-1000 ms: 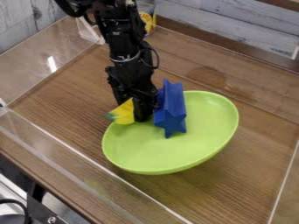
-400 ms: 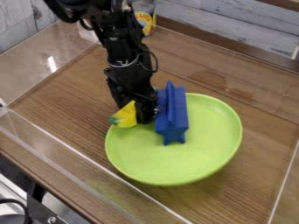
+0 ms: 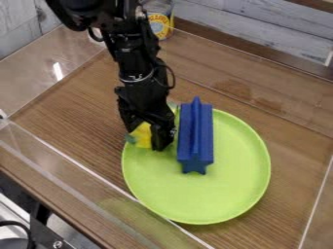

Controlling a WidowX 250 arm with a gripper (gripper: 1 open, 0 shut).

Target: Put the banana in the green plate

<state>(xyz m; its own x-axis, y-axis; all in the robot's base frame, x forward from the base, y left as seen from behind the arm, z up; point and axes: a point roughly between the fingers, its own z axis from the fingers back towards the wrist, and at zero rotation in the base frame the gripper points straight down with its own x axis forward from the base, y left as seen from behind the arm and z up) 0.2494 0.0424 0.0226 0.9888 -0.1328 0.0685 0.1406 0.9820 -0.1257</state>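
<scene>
One small yellow banana [image 3: 134, 127] is seen low between the fingers of the gripper [image 3: 147, 136], at the far-left edge of the green plate [image 3: 221, 190]. Only a sliver of it shows beside the left finger, so whether it rests fully on the plate or partly on the rim cannot be told. The gripper points straight down, and its fingers appear spread apart around the banana rather than pinched on it; the release is judged to be under way or just done.

Just to the right of the gripper a long blue block [image 3: 194, 134] stands on its edge inside the plate, close to the right finger but apparently not touching it. Beyond the plate, the wooden table [image 3: 78, 97] is bordered by a clear wall [image 3: 53, 160] toward the camera, and a yellowish can stands behind the arm.

For the step in hand to be done well, the fingers should be kept wide and lifted straight up, so that the banana is not dragged off the rim. Sideways drift to the right should be avoided, since the blue block could be tipped. The banana may roll slightly once freed.
</scene>
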